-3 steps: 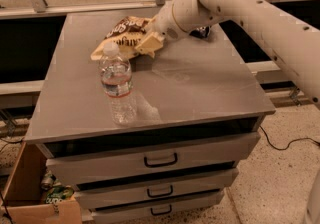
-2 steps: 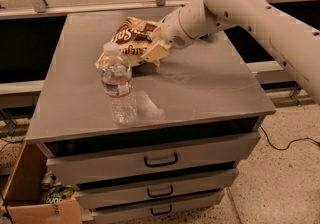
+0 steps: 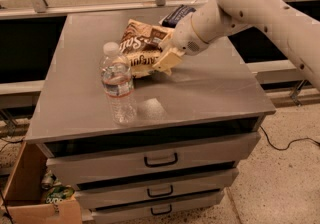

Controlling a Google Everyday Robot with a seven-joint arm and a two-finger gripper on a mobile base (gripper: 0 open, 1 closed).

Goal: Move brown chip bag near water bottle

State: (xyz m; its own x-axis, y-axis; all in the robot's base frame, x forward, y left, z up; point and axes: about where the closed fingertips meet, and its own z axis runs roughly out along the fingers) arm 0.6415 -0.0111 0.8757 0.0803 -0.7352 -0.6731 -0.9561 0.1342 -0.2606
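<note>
The biggest thing is the gray metal cabinet point(image 3: 210, 88). It has a flat top and three drawers point(image 3: 160, 158) in front. A cardboard box point(image 3: 30, 193) sits on the floor at its lower left.

Next is the robot's fat white arm point(image 3: 260, 8). It reaches in from the right, over the back of the cabinet top.

The brown chip bag point(image 3: 142, 43) is at the middle of the top, toward the back. Its dark brown half points up and back, and its pale yellow half hangs lower. The bag looks tilted, as if its right side is held up.

The water bottle point(image 3: 118, 88) stands upright in front of the bag and a bit to the left. The bag's low edge is just behind the bottle's shoulder. It is not clear if they touch.

The gripper point(image 3: 167, 60) is at the bag's right side, and its tan fingers look pinched on the bag's edge.

A dark blue snack bag point(image 3: 176, 15) peeks out behind the arm at the back.

The bag looks close to the bottle already, so the job seems almost done. What is left is to put the bag down. The robot should lower it slowly until it lies flat. It should not push left, because the tall bottle could tip over. Then the fingers should let go, and the gripper should lift up and away so the bag does not drag along.
</note>
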